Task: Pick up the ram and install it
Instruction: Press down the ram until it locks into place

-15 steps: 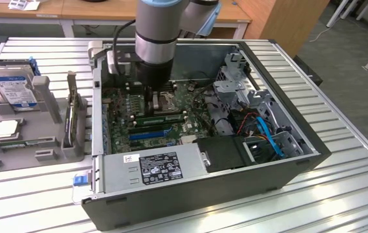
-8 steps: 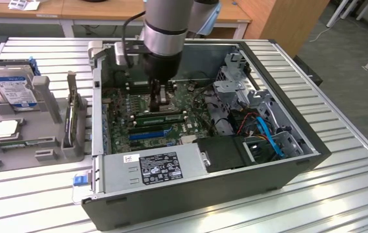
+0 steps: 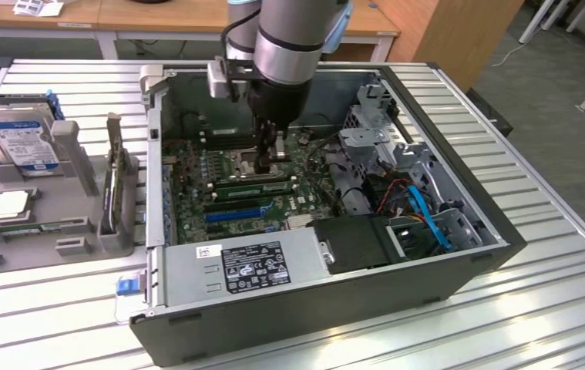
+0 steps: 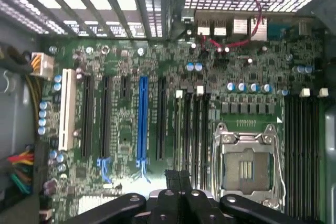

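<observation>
— Where is the long, thin green circuit-board ram stick [image 3: 251, 186]?

— Inside the open black metal computer case [image 3: 457, 254], lying along the memory slots of the green motherboard [image 4: 126, 129], right under the arm's tip. I cannot tell whether it is fully seated.

— And the black two-fingered gripper [image 3: 270, 171]?

— It points straight down into the case, with its tip above the stick. In the wrist view the gripper [image 4: 178, 178] has its fingers drawn close together. They do not pinch the stick.

— What lies around it?

— A long blue plastic expansion slot [image 4: 142, 119] to one side and the silver metal processor socket [image 4: 245, 166] to the other, with black slots between.

— And outside the case?

— It stands mid-way on the ribbed silver metal table [image 3: 539, 308]. Near the table's edge on the exterior view's left is a grey plastic fixture [image 3: 76, 231] holding a silver hard drive with a blue-and-white label [image 3: 20, 139], upright.
</observation>
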You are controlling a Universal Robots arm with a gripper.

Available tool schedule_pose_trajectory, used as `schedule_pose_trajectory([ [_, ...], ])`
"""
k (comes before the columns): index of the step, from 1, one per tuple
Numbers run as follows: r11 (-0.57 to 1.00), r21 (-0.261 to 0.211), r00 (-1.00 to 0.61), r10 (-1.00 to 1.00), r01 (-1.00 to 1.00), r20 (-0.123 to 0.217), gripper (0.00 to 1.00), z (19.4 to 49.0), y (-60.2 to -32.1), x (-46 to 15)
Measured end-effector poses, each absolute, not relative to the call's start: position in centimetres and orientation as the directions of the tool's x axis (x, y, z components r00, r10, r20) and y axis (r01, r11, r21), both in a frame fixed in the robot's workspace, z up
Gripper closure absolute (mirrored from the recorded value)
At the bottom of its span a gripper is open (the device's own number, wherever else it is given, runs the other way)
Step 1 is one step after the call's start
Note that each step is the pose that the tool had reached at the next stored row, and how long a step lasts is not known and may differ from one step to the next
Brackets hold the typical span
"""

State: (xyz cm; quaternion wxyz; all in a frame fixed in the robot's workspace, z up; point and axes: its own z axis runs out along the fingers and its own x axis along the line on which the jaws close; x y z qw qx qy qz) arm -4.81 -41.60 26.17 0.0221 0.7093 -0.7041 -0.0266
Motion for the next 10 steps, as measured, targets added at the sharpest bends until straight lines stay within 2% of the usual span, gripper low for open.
schedule_pose_trajectory([
  [10, -0.034, 0.063, 0.034, -0.999, -0.997, -0.006, 0.90, 26.3, -41.7, -3.7],
])
